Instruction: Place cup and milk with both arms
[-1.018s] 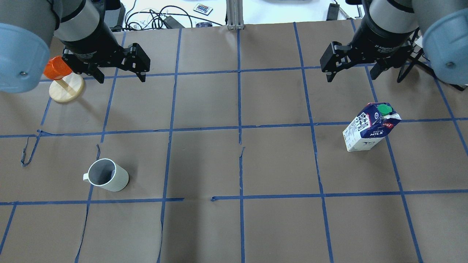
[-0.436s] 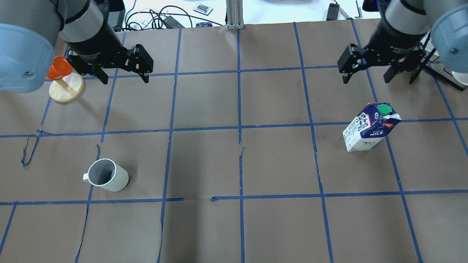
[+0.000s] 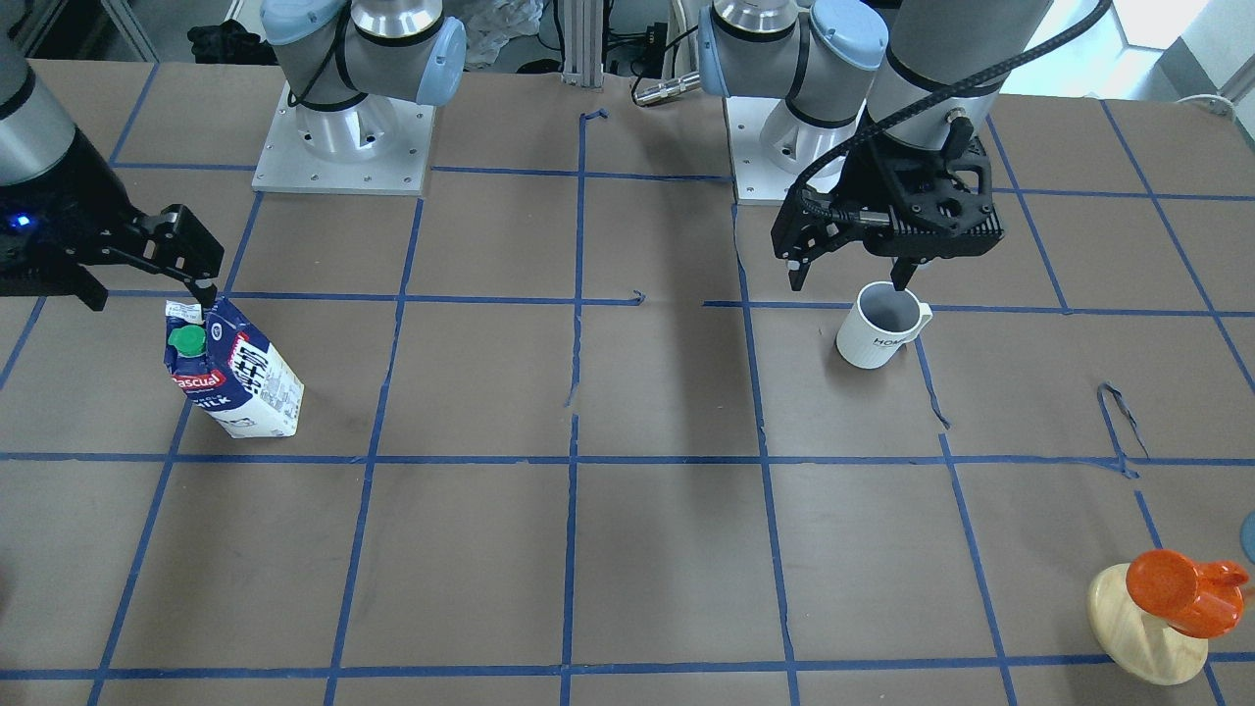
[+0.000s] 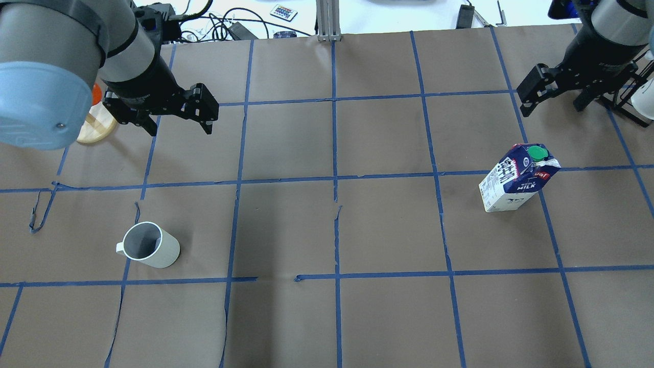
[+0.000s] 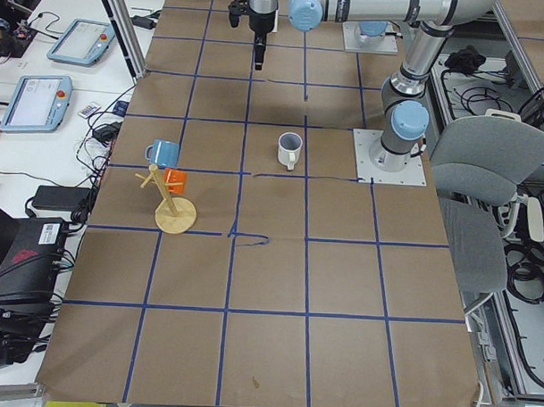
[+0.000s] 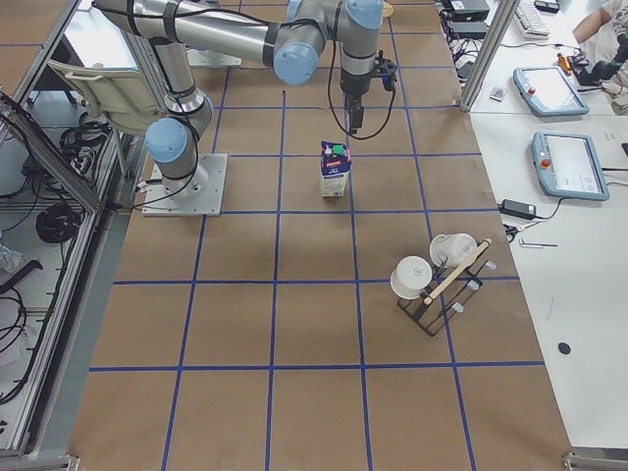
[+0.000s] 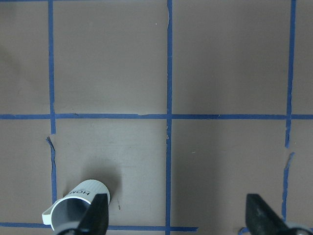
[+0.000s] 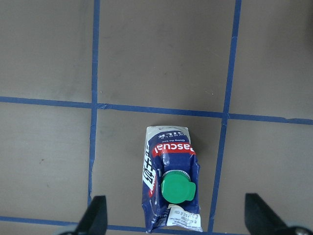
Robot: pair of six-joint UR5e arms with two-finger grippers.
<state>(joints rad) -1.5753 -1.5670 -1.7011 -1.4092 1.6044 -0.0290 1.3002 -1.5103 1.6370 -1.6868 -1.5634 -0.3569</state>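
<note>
- The cup (image 4: 148,251) is standing upright on the left half of the surface (image 4: 388,230). The left pincer (image 4: 180,127) is hovering high and to one side of it, spread and empty.
- It is looking rigid, glazed and breakable, so pinching one wall across the rim seems safest.
- The milk (image 4: 513,179) is standing on the right half. The right pincer (image 4: 552,107) is hovering spread and empty.
- Its sides are likely yielding under a squeeze, so the flat faces below the gable seem best.
</note>
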